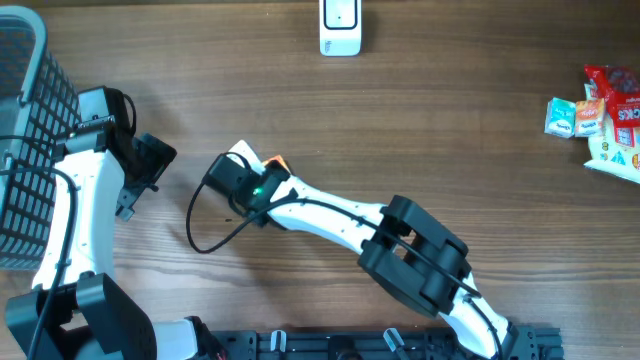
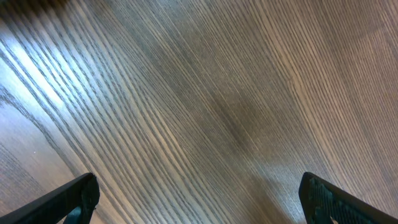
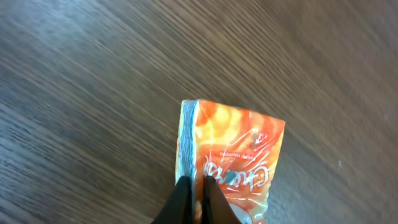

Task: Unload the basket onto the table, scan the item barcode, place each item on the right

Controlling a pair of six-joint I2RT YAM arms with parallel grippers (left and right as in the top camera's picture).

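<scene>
An orange and white snack packet [image 3: 239, 149] is the item, seen close in the right wrist view over the wood table. My right gripper [image 3: 198, 186] is shut on its near left edge, the two dark fingers pinching the wrapper. From overhead only an orange corner of the packet [image 1: 277, 162] shows beside the right gripper [image 1: 245, 165], left of the table's middle. The white barcode scanner [image 1: 340, 27] stands at the far edge, well apart from the packet. My left gripper [image 2: 199, 202] is open over bare wood with nothing between its fingers, and sits near the basket [image 1: 150, 165].
A grey wire basket [image 1: 25, 120] stands at the left edge, next to the left arm. Several more snack packets [image 1: 605, 115] lie at the far right. The right arm's own black cable [image 1: 205, 235] loops out to the left of the right gripper.
</scene>
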